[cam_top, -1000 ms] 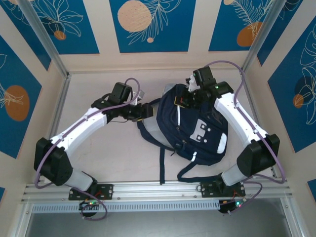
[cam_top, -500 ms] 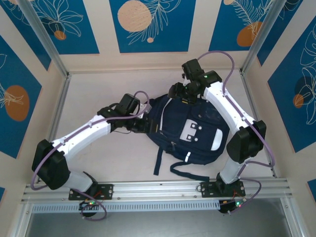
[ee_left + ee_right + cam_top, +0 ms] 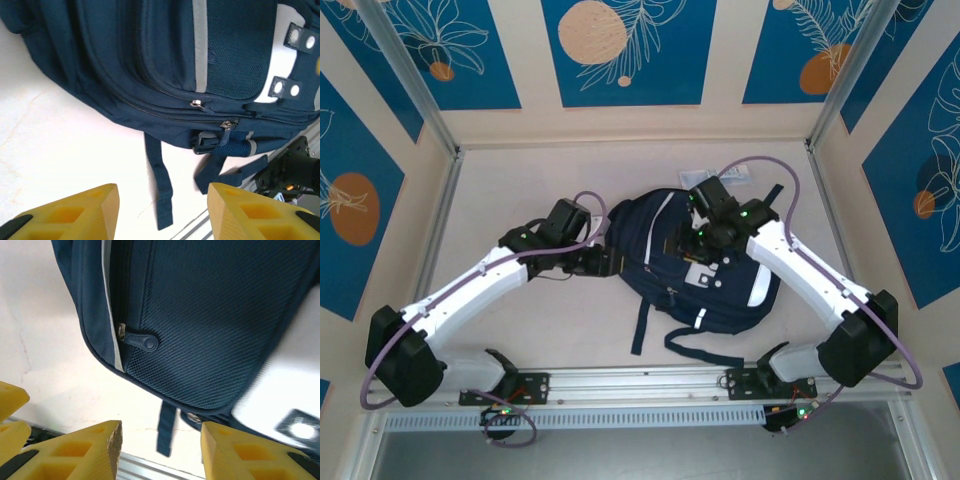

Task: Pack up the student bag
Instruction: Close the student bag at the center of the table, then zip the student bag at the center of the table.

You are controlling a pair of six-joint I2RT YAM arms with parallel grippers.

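**Desk:** Placed the student bag where, exactly?

**Photographer:** Found it lying flat on the table, directly beneath the right gripper and just ahead of the left gripper. Caught both tools with fingers about half open, nothing between them, neither touching the fabric.

**Desk:** Noticed anything within reach?

**Photographer:** Picked out a rubber zipper pull just ahead of the right gripper, toward its left-hand finger. Picked out two metal pulls further ahead of the left gripper, past a dangling strap.

**Desk:** Feared what from here?

**Photographer:** Judged a pinch likely to gather mesh instead of the rubber pull, given how flat it lay against the pocket. Worried also about a finger snagging the loose strap and dragging the whole bag off its spot.

**Desk:** Lost anything to the angle?

**Photographer:** Could not tell whether the main compartment was zipped or open. Lost part of the bag's middle under the right arm from above. Found the grey patch beside the right gripper smeared by blur, its fittings hard to read.
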